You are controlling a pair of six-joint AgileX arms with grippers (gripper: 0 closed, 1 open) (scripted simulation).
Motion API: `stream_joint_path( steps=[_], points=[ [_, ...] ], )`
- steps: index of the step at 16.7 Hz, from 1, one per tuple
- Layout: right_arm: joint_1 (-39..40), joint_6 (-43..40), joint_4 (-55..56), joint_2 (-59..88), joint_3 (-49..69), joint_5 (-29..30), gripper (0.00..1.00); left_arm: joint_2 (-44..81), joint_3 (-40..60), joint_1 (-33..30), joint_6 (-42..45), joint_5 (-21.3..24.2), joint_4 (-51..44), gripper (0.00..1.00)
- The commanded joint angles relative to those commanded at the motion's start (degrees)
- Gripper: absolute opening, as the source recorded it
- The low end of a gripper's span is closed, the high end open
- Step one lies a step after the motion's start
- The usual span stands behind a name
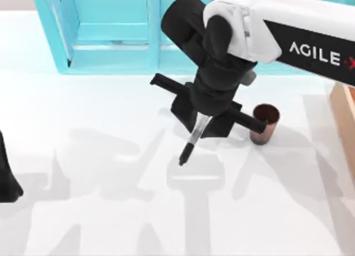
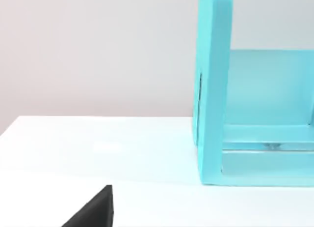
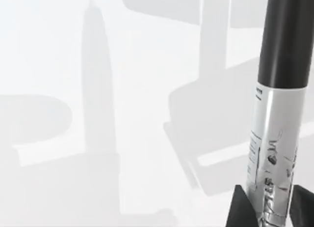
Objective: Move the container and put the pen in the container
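I am holding my right hand (image 1: 201, 124) above the middle of the table (image 1: 111, 200), and it is gripping the pen (image 1: 192, 141). The pen is hanging clear of the table, its black end pointing down and toward the table's near edge. In the right wrist view the fingers (image 3: 243, 210) are closing on the pen (image 3: 274, 138) at its grey-white label band, with the black section extending beyond them over the white surface.

The cup (image 1: 264, 123) is standing upright on the table, just beside the right hand on its right, and its dark inside is facing up. The pen is apart from the cup and is not inside it.

The turquoise shelf (image 1: 111, 34) is sitting along the far side of the table, and a tan wooden box (image 1: 345, 109) is showing at the right edge.

My left hand (image 1: 6, 181) is sitting parked at the left edge of the table; I cannot tell whether it is open or closed. The left wrist view is facing the shelf (image 2: 216, 99).
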Motion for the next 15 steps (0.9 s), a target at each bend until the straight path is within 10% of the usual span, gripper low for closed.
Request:
stream_joint_path(
  steps=[9,15],
  points=[
    [0.98,0.79,-0.36,-3.34,-2.41,0.28,0.0,0.0,0.0,0.0,0.0,0.0,0.0,1.0],
    [0.93,-11.66,15.43,-4.1,-12.72,11.61,0.0,0.0,0.0,0.0,0.0,0.0,0.0,1.0]
  ],
)
